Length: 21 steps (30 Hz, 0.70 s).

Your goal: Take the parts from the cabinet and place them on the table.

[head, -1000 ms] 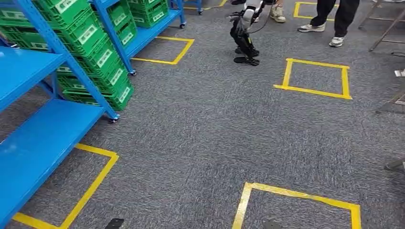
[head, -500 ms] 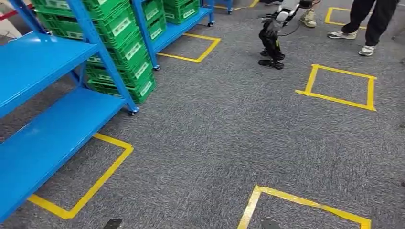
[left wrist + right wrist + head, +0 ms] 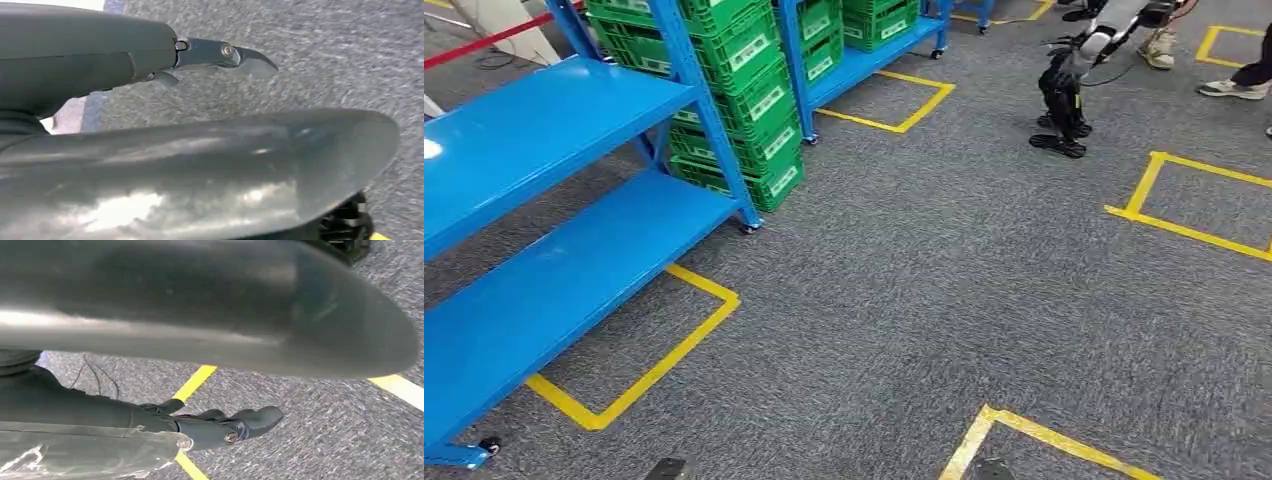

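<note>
Your left hand [image 3: 220,52] and right hand [image 3: 225,427] hang over carpet with fingers loose, holding nothing. The green crates [image 3: 739,80] sit upper left on the rack [image 3: 564,110]. They look rigid, likely heavy; grip the rims.

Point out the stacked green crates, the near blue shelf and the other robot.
green crates [image 3: 742,100]: head view, crate front.
blue shelf [image 3: 554,285]: head view, lower deck.
other robot [image 3: 1064,95]: head view, dark leg.

Grey carpet floor [image 3: 904,300] marked with yellow tape squares [image 3: 639,375]. Blue shelves [image 3: 554,290] stand on it. Green crates [image 3: 744,90] sit stacked in the racks.
</note>
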Each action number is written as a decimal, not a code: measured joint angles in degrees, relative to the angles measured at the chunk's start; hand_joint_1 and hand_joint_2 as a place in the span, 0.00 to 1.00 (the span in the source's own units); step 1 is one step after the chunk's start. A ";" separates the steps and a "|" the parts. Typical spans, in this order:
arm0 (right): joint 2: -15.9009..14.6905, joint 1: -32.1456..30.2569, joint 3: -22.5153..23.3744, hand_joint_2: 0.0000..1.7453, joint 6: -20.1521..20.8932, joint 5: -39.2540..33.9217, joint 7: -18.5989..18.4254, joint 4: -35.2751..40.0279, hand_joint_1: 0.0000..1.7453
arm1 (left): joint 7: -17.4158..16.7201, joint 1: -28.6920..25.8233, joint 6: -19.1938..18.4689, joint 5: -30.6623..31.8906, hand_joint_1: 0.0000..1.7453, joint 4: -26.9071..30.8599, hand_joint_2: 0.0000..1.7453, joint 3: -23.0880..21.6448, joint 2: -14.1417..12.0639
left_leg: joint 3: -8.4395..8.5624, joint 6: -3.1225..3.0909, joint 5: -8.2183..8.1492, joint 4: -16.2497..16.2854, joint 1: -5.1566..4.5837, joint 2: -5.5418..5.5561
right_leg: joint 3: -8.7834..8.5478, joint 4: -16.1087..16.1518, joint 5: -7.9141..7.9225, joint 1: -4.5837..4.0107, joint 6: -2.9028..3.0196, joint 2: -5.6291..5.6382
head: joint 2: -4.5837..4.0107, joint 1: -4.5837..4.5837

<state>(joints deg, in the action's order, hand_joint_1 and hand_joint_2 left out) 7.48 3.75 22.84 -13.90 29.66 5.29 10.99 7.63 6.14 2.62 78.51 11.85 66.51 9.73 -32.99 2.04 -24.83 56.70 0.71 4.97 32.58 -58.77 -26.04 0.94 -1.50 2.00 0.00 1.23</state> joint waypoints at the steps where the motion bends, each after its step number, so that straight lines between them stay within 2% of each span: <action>1: 0.00 0.04 0.00 0.00 0.02 0.11 0.00 0.00 0.00 | 0.00 0.02 -0.02 0.04 0.00 0.00 0.00 0.00 0.04 | -0.70 0.23 -1.41 1.65 -0.30 -2.27 | 0.02 0.04 0.01 -0.06 0.45 -0.42 | 0.00 -0.50; 2: 0.00 0.01 0.00 0.00 0.07 0.20 0.00 0.00 0.00 | 0.00 0.20 -0.02 0.11 0.00 0.00 0.00 -0.07 0.04 | -2.50 0.41 -3.73 5.39 -0.31 -3.37 | 0.09 0.03 0.00 -0.19 0.77 -1.00 | 0.00 -0.79; 3: 0.00 -0.14 0.02 0.00 0.09 0.26 -0.02 0.00 0.00 | 0.00 0.29 -0.04 0.15 0.00 0.00 0.00 -0.15 0.04 | -4.81 0.52 -6.17 10.40 -0.29 -3.94 | 0.12 0.03 -0.05 -0.34 0.88 -1.75 | 0.00 -0.77; 4: -0.02 -0.24 0.02 0.00 0.09 0.31 -0.06 0.00 0.00 | 0.00 0.31 -0.04 0.20 0.00 0.00 0.00 -0.20 0.04 | -6.94 0.56 -7.96 14.95 -0.28 -4.10 | 0.16 0.03 -0.10 -0.46 0.97 -2.41 | 0.00 -0.74; 5: -0.05 -0.29 0.04 0.00 0.09 0.33 -0.07 0.00 0.00 | 0.02 0.20 -0.04 0.20 0.00 0.00 0.00 -0.22 0.09 | -8.30 0.55 -8.60 17.81 -0.29 -4.13 | 0.18 0.03 -0.12 -0.55 1.00 -2.95 | 0.00 -0.77; 6: -0.02 -0.29 0.04 0.00 0.07 0.33 -0.07 0.00 0.00 | 0.09 0.04 -0.04 0.20 0.00 0.00 0.00 -0.22 0.11 | -8.24 0.49 -7.81 17.87 -0.29 -4.14 | 0.13 0.03 -0.13 -0.61 1.01 -3.44 | 0.00 -0.75; 7: -0.02 -0.24 0.02 0.00 0.07 0.33 -0.04 0.00 0.00 | 0.13 -0.05 -0.04 0.20 0.00 0.00 0.00 -0.22 0.11 | -7.04 0.33 -5.86 15.51 -0.31 -4.19 | 0.10 0.03 -0.14 -0.65 1.02 -3.85 | 0.00 -0.79; 8: -0.02 -0.19 0.04 0.00 0.07 0.33 -0.04 0.00 0.00 | 0.13 -0.05 -0.02 0.20 0.00 0.00 0.00 -0.24 0.11 | -4.68 0.09 -3.30 11.02 -0.35 -4.42 | -0.03 0.03 -0.15 -0.67 0.99 -4.28 | 0.00 -0.77; 9: -0.02 -0.12 0.04 0.00 0.07 0.33 -0.04 0.00 0.00 | 0.15 -0.02 0.02 0.20 0.00 0.00 0.00 -0.24 0.11 | -1.83 -0.23 -0.93 5.75 -0.47 -5.26 | -0.17 0.03 -0.21 -0.67 0.91 -4.68 | 0.00 -0.77; 10: -0.02 -0.10 0.04 0.00 0.07 0.33 -0.04 0.00 0.00 | 0.15 0.05 0.05 0.20 0.00 0.00 0.00 -0.24 0.11 | 0.29 -0.67 0.03 1.97 -0.77 -7.63 | -0.27 0.03 -0.27 -0.78 0.77 -4.95 | 0.00 -0.79; 11: -0.02 -0.13 0.04 0.00 0.07 0.35 -0.07 0.00 0.00 | 0.15 0.26 0.05 0.20 0.00 0.00 0.00 -0.26 0.11 | 1.04 -0.76 -0.67 -0.16 -1.25 -8.72 | -0.09 -0.43 -0.55 -1.29 0.34 -5.28 | 0.00 -0.90; 14: -0.02 -0.09 0.04 0.00 0.09 0.44 -0.24 0.00 0.00 | 0.15 0.12 0.15 0.20 0.00 0.00 0.00 -0.24 0.00 | 0.33 -1.47 -0.47 0.10 -1.30 -7.06 | -0.39 0.28 -0.24 -1.20 -0.36 -6.79 | 0.00 -0.77; 15: -0.02 -0.04 0.04 0.00 0.09 0.44 -0.24 0.00 0.00 | 0.15 0.04 0.15 0.20 0.00 0.00 0.00 -0.24 0.02 | 0.62 -1.98 -0.05 -0.41 -0.87 -6.64 | -0.31 0.12 -0.54 -1.13 -0.85 -6.57 | 0.00 -0.90; 16: -0.02 -0.02 0.04 0.00 0.09 0.46 -0.24 0.00 0.00 | 0.15 -0.03 0.15 0.20 0.00 0.00 0.00 -0.26 0.04 | 0.61 -2.19 0.05 -0.48 -0.71 -6.32 | 0.18 -0.97 -1.47 -0.98 -1.29 -4.60 | 0.00 -0.63; 17: -0.02 -0.04 0.04 0.00 0.09 0.50 -0.28 0.00 0.00 | -0.02 0.07 0.18 0.20 0.00 0.00 0.00 -0.26 0.04 | 0.59 -2.42 0.11 -0.48 -0.63 -5.88 | 1.41 -4.04 -3.50 -0.91 -1.49 -3.21 | 0.00 -0.44; 19: -0.02 -0.22 0.04 0.00 0.09 0.63 -0.48 0.00 0.00 | -0.50 0.17 0.28 0.20 0.00 0.00 0.00 -0.26 0.15 | 0.56 -2.64 0.09 -0.47 -0.62 -4.95 | 5.88 -13.89 -7.91 -0.82 -1.80 -2.32 | 0.00 -0.29; 20: -0.02 -0.33 0.04 0.00 0.09 0.68 -0.55 0.00 0.00 | -0.66 0.13 0.33 0.20 0.00 0.00 0.00 -0.24 0.15 | 0.57 -2.64 0.10 -0.47 -0.62 -4.43 | 7.64 -17.37 -8.90 -0.82 -1.91 -2.26 | 0.00 -0.26; 21: -0.05 -0.41 0.04 0.00 0.09 0.68 -0.57 0.00 0.00 | -0.77 0.05 0.33 0.18 0.00 0.00 0.00 -0.24 0.15 | 0.60 -2.63 0.11 -0.45 -0.60 -3.90 | 8.10 -17.89 -8.37 -0.79 -1.90 -2.26 | 0.00 -0.29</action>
<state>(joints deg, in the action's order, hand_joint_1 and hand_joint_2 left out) 7.43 3.33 22.88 -13.81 30.34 4.72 10.99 6.86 6.18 2.95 78.68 11.85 66.27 9.88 -32.39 -0.59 -24.73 56.25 0.11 1.07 40.68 -76.65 -34.41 0.15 -3.39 -0.25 0.00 0.94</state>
